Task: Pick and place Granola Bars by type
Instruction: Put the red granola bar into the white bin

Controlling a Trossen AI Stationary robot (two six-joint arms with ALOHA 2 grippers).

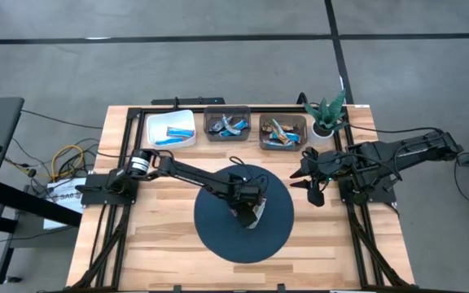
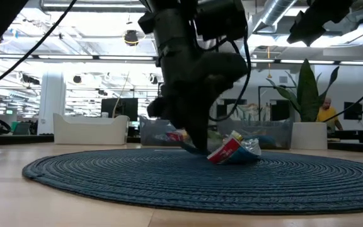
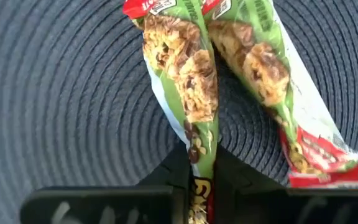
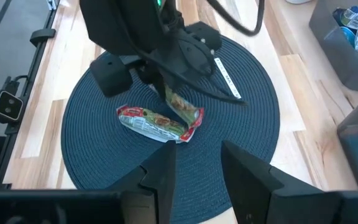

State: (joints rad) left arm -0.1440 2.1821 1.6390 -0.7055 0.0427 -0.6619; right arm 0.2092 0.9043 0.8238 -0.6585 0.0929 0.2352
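Note:
Two granola bars in green wrappers with red ends lie on the round dark blue mat (image 1: 218,232). One bar (image 3: 185,74) runs away from my left gripper's fingers. The other bar (image 3: 278,87) lies beside it; both bars (image 4: 160,122) also show in the right wrist view, and a bar (image 2: 235,151) shows in the low view. My left gripper (image 1: 247,210) stands over the mat's middle, pointing down, shut on the first bar. My right gripper (image 4: 197,180) hovers open above the table's right side (image 1: 308,183), clear of the mat. My left gripper pinches the first bar by one end (image 3: 202,180) between its two fingers, coming from above and pointing down. The fingers lie across the bar. The bar slants away from the fingers, and its far end (image 3: 154,12) reaches the mat next to the second bar.
Along the far edge stand a white tray (image 1: 171,129) with blue bars, two grey bins (image 1: 226,126) (image 1: 283,133) with mixed bars, and a potted plant (image 1: 328,115). Bare wood shows around the mat on the near and left sides.

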